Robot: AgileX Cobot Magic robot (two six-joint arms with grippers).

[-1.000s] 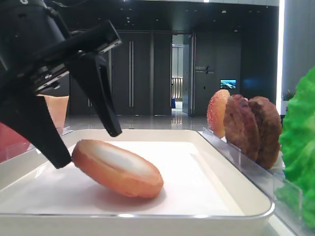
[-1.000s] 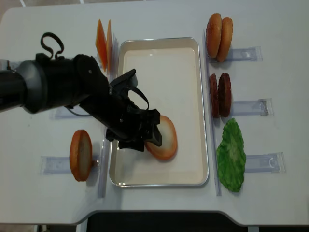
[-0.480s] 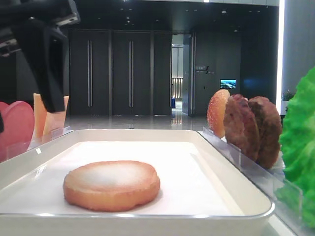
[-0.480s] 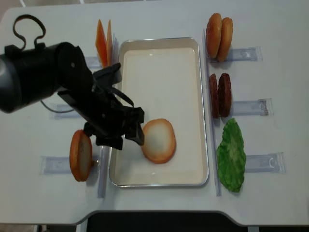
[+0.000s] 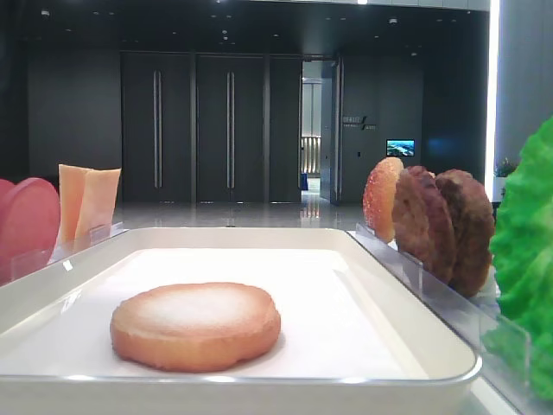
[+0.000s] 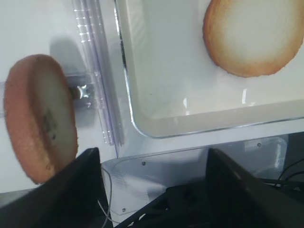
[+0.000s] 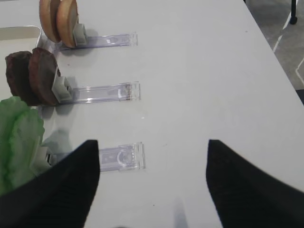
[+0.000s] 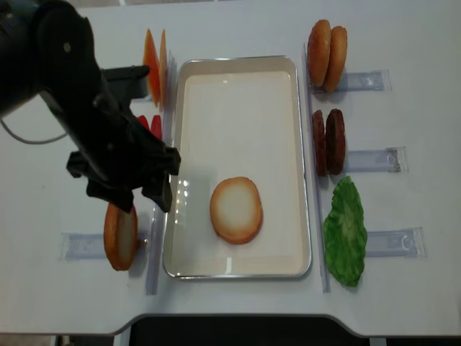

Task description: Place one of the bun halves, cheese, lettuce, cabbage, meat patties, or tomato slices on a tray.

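Overhead, the left gripper point(image 8: 130, 198) was seen with its jaws spread wide and nothing between them, raised over the tray's left rim and the table beside it. In the left wrist view both dark fingers point(image 6: 71, 190) framed the scene from the bottom corners with a broad gap between them; no object was held there.

One bun half point(image 8: 236, 210) was found lying flat on the white floor of the tray point(image 8: 288, 144), pale face up, in the near half of the tray and apart from the gripper. In the low exterior view the same bun half point(image 5: 195, 325) rested level on the tray bottom, touching no rim. A second bun half point(image 8: 120, 236) stood on edge in a clear holder just outside the tray's left rim, directly below the gripper in the overhead view.

The right gripper point(image 7: 152, 185) was recorded with jaws parted and empty, over bare table point(image 7: 213, 71) to the right of the clear holders.

Left of the tray, cheese point(image 8: 155, 65) slices stood upright at the far end, and tomato slices point(image 8: 150, 126) were partly hidden by the left arm. Right of the tray, two buns on edge point(image 8: 327, 54), meat patties point(image 8: 328, 142) upright in a holder, and lettuce point(image 8: 344, 232) were noted, in that order from far to near.
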